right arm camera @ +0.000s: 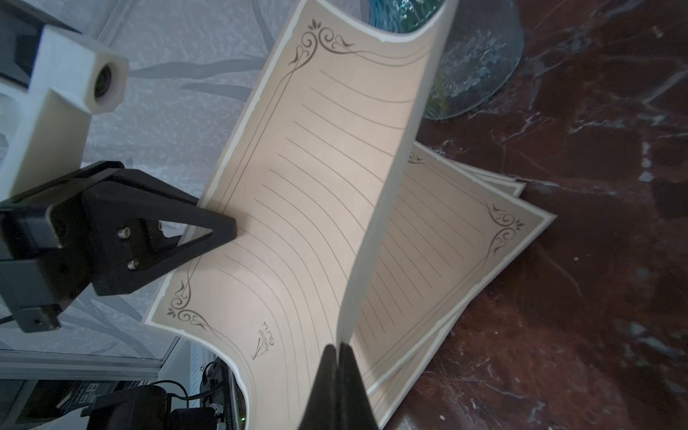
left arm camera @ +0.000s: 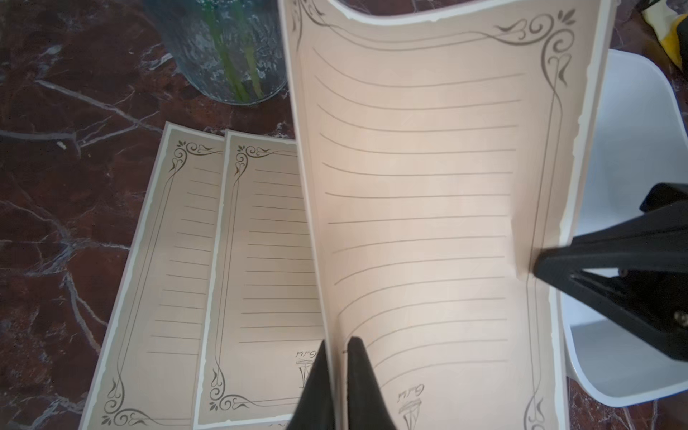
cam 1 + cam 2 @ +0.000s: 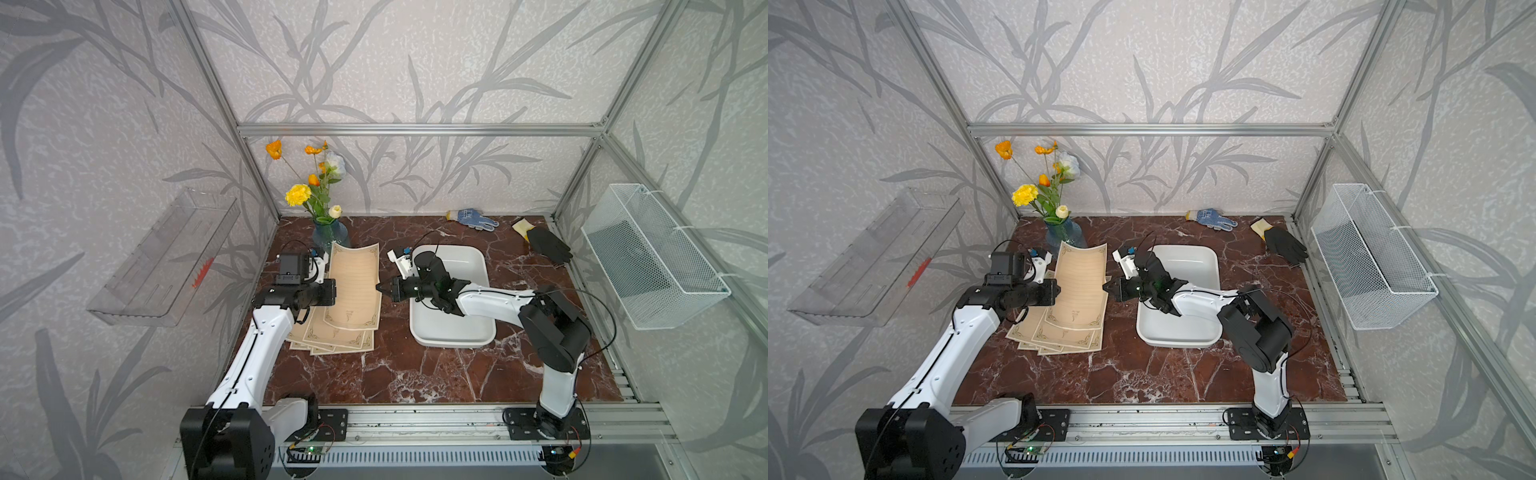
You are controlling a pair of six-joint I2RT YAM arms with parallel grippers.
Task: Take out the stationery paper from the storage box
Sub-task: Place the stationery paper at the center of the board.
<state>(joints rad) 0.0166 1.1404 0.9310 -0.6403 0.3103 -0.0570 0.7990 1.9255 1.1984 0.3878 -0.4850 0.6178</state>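
Tan ruled stationery paper (image 3: 332, 343) with dark borders and corner flourishes lies in a fanned pile near the left edge of the dark red marbled counter (image 3: 415, 374). One raised sheet (image 3: 356, 278) of it hangs above that pile, bowed into a trough between the two arms. The left gripper (image 2: 339, 344) has its fingers pinching one long edge of the raised sheet, though the pinch looks loose in the left wrist view. The right gripper (image 1: 337, 348) has its fingers pressed together on the opposite long edge. The shallow white plastic storage box (image 3: 451, 328), right of the counter's middle, shows only bare floor wherever the right arm does not cover it. The task therefore seems nearly done, and the step in hand is probably laying this sheet on the pile. To do that well, both arms should descend level and together, easing slightly apart so the bow flattens rather than creases. The far end rises close to the blue glass vase (image 3: 330, 237) near the back edge, so drift that way should be avoided. Letting go is best done low over the pile, both sides at once, lest the paper swing or slide.
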